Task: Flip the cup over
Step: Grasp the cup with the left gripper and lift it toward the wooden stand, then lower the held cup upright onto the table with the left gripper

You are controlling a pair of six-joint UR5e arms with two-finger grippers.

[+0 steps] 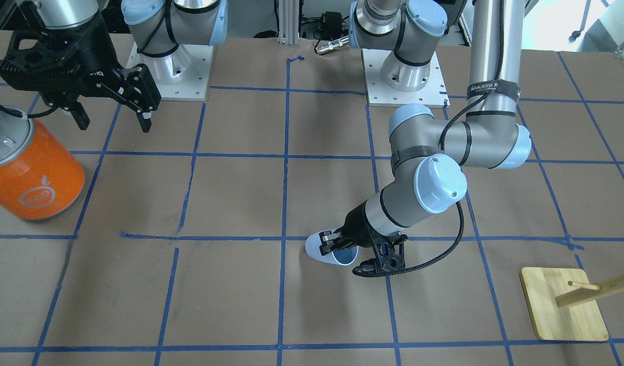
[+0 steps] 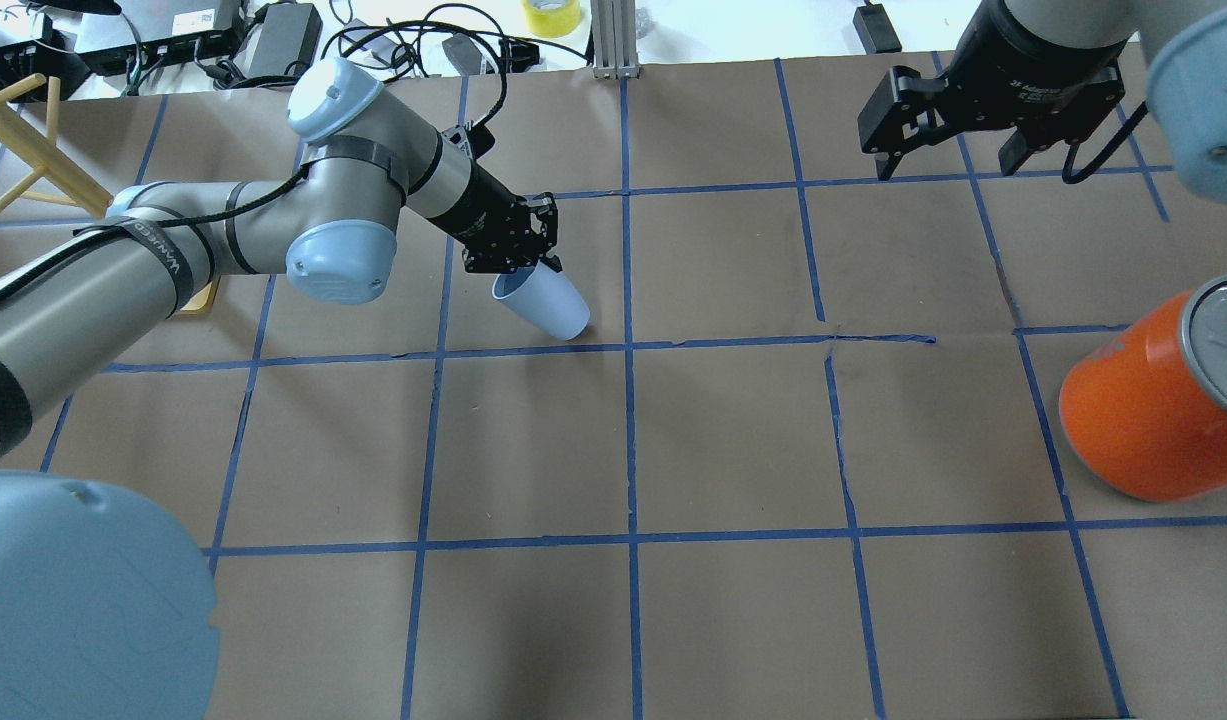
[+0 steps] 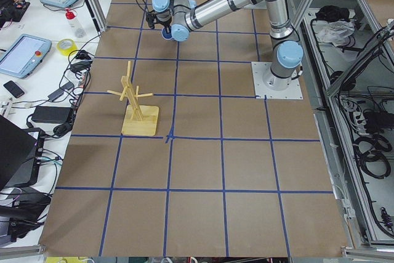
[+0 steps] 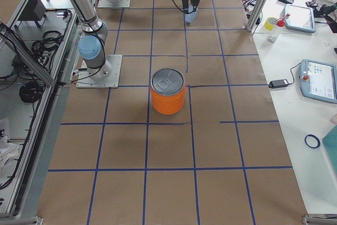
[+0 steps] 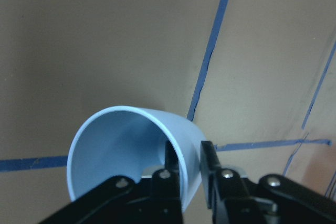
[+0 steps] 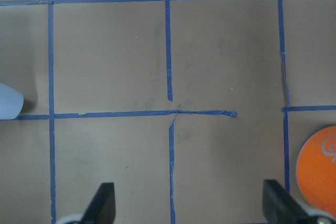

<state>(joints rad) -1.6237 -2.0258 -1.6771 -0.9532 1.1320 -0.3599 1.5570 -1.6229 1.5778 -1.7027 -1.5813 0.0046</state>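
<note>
The cup [image 1: 317, 249] is a small pale blue tumbler near the middle of the table. It is tilted on its side, with its open mouth toward the left arm and its rounded base pointing away. It also shows in the overhead view [image 2: 548, 303] and the left wrist view [image 5: 126, 145]. My left gripper [image 1: 336, 245] is shut on the cup's rim, one finger inside and one outside [image 5: 185, 156]. I cannot tell whether the base touches the table. My right gripper [image 1: 113, 121] is open and empty, hovering high at the far side [image 2: 945, 165].
A large orange can [image 1: 34, 170] [image 2: 1153, 410] with a silver lid stands near the right arm. A wooden peg stand [image 1: 563, 305] on a square base is at the left arm's outer side. Blue tape lines grid the brown table.
</note>
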